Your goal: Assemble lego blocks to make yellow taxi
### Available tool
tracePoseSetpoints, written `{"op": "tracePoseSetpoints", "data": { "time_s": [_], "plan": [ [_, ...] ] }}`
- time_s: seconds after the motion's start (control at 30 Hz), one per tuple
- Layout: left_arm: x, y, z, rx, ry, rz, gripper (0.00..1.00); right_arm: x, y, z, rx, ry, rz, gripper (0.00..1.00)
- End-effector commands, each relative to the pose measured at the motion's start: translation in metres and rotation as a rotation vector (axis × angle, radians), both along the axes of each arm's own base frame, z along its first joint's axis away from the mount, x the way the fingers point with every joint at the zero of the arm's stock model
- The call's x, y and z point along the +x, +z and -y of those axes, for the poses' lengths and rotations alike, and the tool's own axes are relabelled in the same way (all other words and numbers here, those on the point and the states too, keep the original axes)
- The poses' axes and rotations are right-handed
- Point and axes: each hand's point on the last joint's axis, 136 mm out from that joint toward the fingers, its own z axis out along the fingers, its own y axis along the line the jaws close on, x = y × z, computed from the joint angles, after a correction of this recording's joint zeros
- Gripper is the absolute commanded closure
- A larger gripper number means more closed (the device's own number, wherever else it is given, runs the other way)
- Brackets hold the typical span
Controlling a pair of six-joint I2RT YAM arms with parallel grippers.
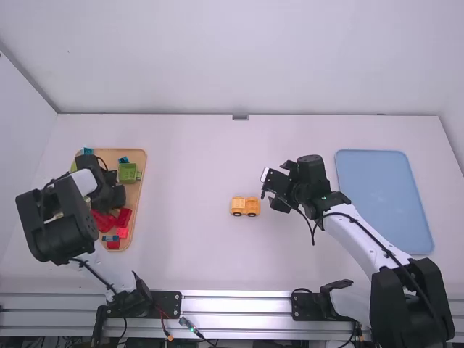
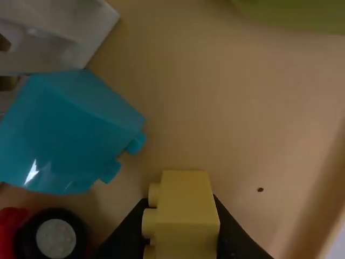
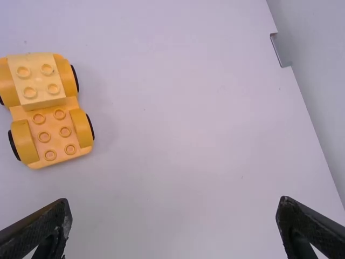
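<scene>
In the high view, near to far, the wooden tray [image 1: 138,206] at left holds red bricks [image 1: 123,217] in its near half. The part-built yellow taxi [image 1: 245,206] stands just below the frame's middle. My left gripper [image 1: 109,194] dips into the tray, pinching a yellow brick [image 2: 186,210]; beyond are a green brick [image 1: 127,172] and a teal brick [image 1: 88,151]. My right gripper [image 1: 277,185], fingers wide, hangs right of the taxi. A blue tray [image 1: 384,196] lies at right.
</scene>
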Motion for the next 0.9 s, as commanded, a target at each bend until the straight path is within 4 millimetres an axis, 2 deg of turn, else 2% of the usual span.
{"op": "tracePoseSetpoints", "data": {
  "time_s": [0.0,0.3,0.4,0.47,0.63,0.73,0.87],
  "plan": [
    [-0.015,-0.012,0.007,-0.016,-0.002,-0.058,0.76,-0.001,0.003,-0.001,0.006,-0.001,0.004,0.01],
    [-0.012,-0.010,0.005,-0.016,0.031,-0.047,0.84,0.000,0.004,-0.001,0.011,-0.004,0.011,0.01],
    [-0.007,-0.004,0.003,-0.022,0.031,-0.040,0.92,0.005,0.009,-0.003,0.041,-0.029,0.020,0.01],
    [-0.002,0.002,0.001,-0.020,0.055,-0.032,0.98,0.011,0.016,-0.005,0.093,-0.068,0.032,0.01],
    [0.008,0.014,-0.006,-0.002,0.092,-0.002,0.98,0.023,0.032,-0.009,0.214,-0.133,0.047,0.01],
    [0.016,0.025,-0.009,0.020,0.095,0.049,0.98,0.028,0.049,-0.016,0.349,-0.143,0.041,0.01],
    [0.029,0.043,-0.003,0.063,0.065,0.142,0.98,0.033,0.078,-0.024,0.561,-0.142,0.013,0.01]
  ]
}}
